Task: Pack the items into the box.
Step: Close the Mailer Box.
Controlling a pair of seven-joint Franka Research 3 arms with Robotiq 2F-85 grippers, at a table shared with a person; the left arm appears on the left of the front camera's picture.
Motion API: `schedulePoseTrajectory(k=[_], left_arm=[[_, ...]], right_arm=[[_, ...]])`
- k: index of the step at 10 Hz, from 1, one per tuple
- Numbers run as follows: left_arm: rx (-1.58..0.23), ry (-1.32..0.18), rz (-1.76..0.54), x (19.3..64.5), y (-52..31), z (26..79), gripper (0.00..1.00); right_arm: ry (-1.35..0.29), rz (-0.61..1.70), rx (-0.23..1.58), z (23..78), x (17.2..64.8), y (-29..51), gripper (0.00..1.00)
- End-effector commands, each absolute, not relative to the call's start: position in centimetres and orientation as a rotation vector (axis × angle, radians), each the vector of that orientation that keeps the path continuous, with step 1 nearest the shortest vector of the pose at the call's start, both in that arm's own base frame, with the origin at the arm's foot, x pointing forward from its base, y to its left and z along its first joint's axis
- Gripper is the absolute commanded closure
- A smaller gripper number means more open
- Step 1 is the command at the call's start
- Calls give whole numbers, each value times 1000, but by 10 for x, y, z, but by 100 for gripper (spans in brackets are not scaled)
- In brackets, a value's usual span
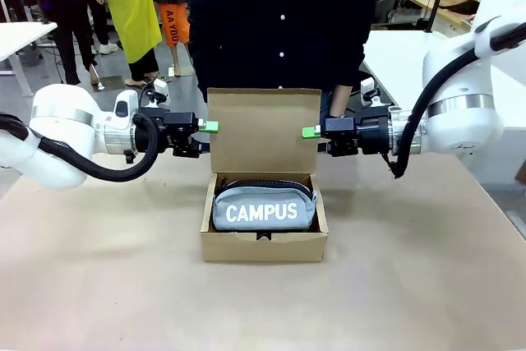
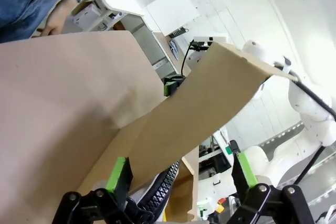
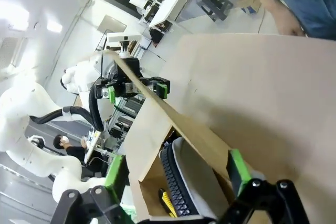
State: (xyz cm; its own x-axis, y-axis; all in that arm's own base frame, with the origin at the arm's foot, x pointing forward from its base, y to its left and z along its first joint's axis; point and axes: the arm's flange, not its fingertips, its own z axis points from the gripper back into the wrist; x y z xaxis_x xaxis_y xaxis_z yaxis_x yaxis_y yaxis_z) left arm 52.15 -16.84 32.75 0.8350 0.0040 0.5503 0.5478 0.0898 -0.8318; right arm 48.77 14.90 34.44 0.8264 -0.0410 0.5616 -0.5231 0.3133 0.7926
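A shallow brown cardboard box (image 1: pixel 264 246) sits near the middle of the tan bench (image 1: pixel 427 269), its hinged flap lid (image 1: pixel 263 131) standing upright at the back. Inside lies a light grey-blue zip pouch (image 1: pixel 263 210) lettered "CAMPUS" in white, its black zipper running along the top, filling most of the box's width. In the right wrist view a slim yellow-and-black utility knife (image 3: pixel 168 203) shows in the box beside the pouch's zipper.

The left gripper (image 1: pixel 210 127) is level with the lid's left edge, its green pads just beside the cardboard; the right gripper (image 1: pixel 310 131) is at the lid's right edge in the same way. Each wrist view shows its own fingers spread wide, with the lid's edge rising between them: the left gripper's fingers (image 2: pixel 118 173) stand on either side of the flap, and so do the right gripper's fingers (image 3: pixel 237 165). Whether any pad touches the cardboard I cannot tell.

A person in a dark buttoned top (image 1: pixel 279 18) stands at the far side of the bench, directly behind the lid.
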Motion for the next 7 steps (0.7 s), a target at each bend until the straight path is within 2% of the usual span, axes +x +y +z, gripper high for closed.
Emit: schedulePoseTrajectory(k=[1,5,7], left_arm=[[-1428,-607,-570,484,-171,335,0],[-1410,-819,-657,449,-173,336,0],[-1383,-901,-720,436,-173,328,0]], right_arm=[[-662,456,1205,354,460,158,0],[-791,588,1155,357,420,162,0],[-765,695,1141,335,407,167,0]])
